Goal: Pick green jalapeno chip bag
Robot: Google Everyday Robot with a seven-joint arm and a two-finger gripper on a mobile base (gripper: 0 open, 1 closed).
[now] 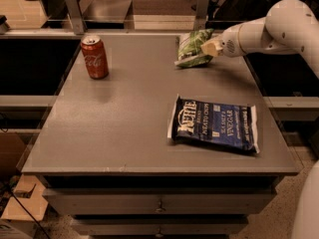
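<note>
Beyond the blue Kettle chip bag [214,125], toward the far edge of the desk [124,113], the green jalapeno chip bag [191,48] stands tilted up on its side, its crinkled light-green face with white patches turned this way. The pincer [211,48] is at that bag's right edge, farther back than the Kettle bag and roughly above its middle. Its tan tip is pressed into the green bag's rim, so it holds the bag by that edge. Whether the green bag's lower edge touches the desk or hangs just clear of it cannot be told, though a dark shadow lies right beneath it. The white arm [279,26] comes in from the right, past the Kettle bag's far right corner, and rises toward the upper right of the view. The Kettle bag itself lies flat on the near right part of the desk, its label facing up and its long side running left to right. A red Coca-Cola can [94,58] stands upright well to the left of the Kettle bag and farther back, apart from both bags. Below the Kettle bag, under the desk's front edge, are drawer fronts [159,203].
</note>
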